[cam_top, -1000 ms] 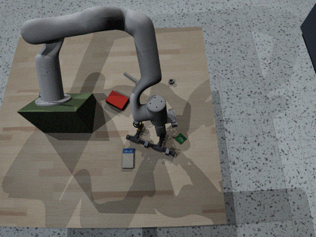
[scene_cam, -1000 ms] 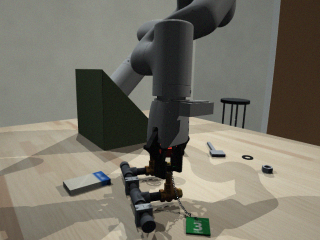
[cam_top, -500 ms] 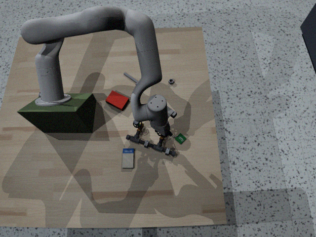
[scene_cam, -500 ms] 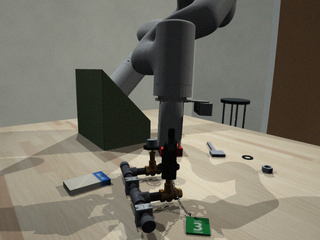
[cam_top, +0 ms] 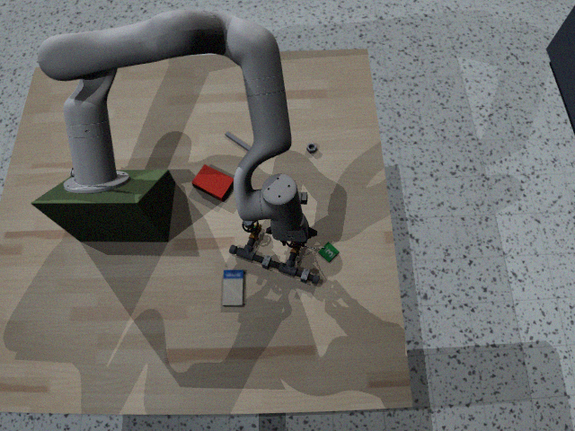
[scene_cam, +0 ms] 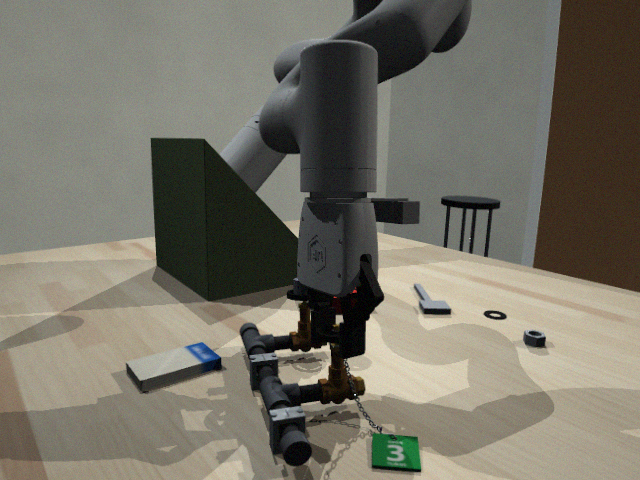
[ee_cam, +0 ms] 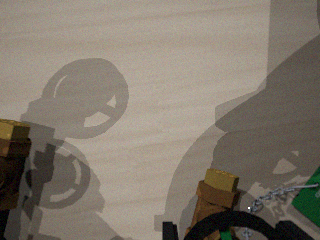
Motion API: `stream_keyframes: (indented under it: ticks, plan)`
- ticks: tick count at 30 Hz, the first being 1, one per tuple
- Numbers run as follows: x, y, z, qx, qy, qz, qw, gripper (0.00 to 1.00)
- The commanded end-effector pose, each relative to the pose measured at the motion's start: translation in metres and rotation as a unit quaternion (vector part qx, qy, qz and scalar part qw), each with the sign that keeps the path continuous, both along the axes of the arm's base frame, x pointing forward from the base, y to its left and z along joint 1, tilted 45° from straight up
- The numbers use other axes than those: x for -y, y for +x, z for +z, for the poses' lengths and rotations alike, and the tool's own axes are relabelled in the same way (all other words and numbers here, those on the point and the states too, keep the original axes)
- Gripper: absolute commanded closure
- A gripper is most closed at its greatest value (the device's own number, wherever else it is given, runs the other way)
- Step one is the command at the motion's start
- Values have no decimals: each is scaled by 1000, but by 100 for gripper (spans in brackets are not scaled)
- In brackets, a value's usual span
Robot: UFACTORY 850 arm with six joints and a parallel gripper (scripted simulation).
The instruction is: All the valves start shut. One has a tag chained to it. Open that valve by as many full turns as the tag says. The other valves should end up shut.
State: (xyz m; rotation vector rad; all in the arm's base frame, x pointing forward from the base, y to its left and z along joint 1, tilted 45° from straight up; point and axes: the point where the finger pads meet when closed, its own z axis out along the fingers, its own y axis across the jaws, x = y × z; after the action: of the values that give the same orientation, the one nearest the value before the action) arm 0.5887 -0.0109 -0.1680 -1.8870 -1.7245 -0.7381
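A dark pipe manifold (cam_top: 274,264) (scene_cam: 268,382) carries two brass valves. The near valve (scene_cam: 338,384) has a chain running to a green tag (scene_cam: 396,451) (cam_top: 329,251) marked 3. My gripper (scene_cam: 338,330) (cam_top: 292,239) points straight down over this tagged valve and is shut on its handwheel, whose black rim (ee_cam: 230,225) shows at the bottom of the wrist view above the brass body (ee_cam: 217,192). The chain (ee_cam: 270,197) and a corner of the tag (ee_cam: 310,200) show at the right. The other valve (scene_cam: 302,335) (cam_top: 251,231) (ee_cam: 12,155) stands apart beside my fingers.
A grey box with a blue end (cam_top: 233,287) (scene_cam: 173,365) lies next to the manifold. A red block (cam_top: 212,181), a grey bar (cam_top: 237,141) (scene_cam: 431,300), a washer (scene_cam: 494,317) and a nut (cam_top: 311,147) (scene_cam: 534,337) lie around. The green arm pedestal (cam_top: 106,204) stands behind.
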Motion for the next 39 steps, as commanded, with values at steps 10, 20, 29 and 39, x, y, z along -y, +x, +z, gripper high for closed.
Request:
stream_keyframes:
  ticks: [10,20,29,39]
  plan:
    - [1,1,0,24,0,10,1000,0]
    - [1,1,0,24,0,10,1000,0]
    - [1,1,0,24,0,10,1000,0]
    - [1,1,0,4,2,-13,1000,0]
